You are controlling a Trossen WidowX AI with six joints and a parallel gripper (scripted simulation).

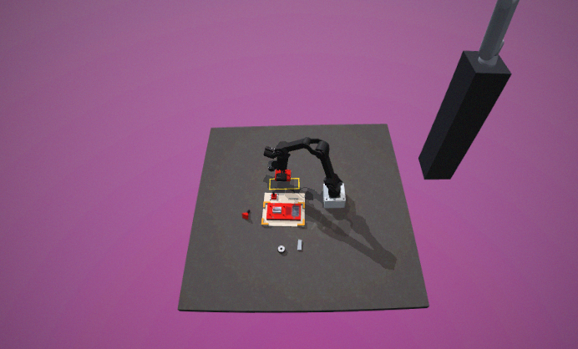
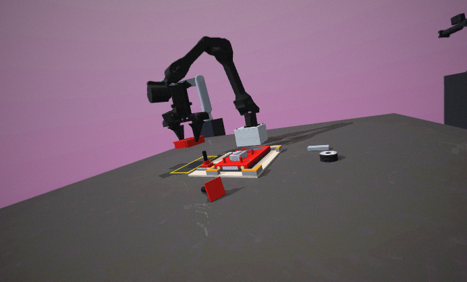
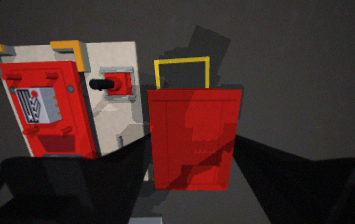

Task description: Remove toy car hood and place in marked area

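Observation:
My gripper (image 1: 282,176) (image 2: 189,139) (image 3: 190,137) is shut on the red hood (image 1: 288,173) (image 2: 179,144) (image 3: 198,112), with a finger on each side. The hood is held roughly level above the table. The marked area is a yellow outline (image 1: 284,189) (image 2: 179,172) (image 3: 183,59) on the table. In the wrist view the hood covers its near part; only its far end shows. The red toy car (image 1: 286,206) (image 2: 260,154) (image 3: 75,112) sits beside the area, its front uncovered with a grey engine block and short red posts showing.
The car rests on a cream board (image 1: 282,224) (image 3: 120,55) with orange corners. A red piece with a black upright handle (image 1: 274,196) (image 2: 206,163) (image 3: 123,85) stands on the board near the area. A tilted red piece (image 1: 245,214) (image 2: 214,189), a wheel (image 1: 281,249) (image 2: 328,157) and a grey bar (image 1: 299,245) (image 2: 318,148) lie elsewhere.

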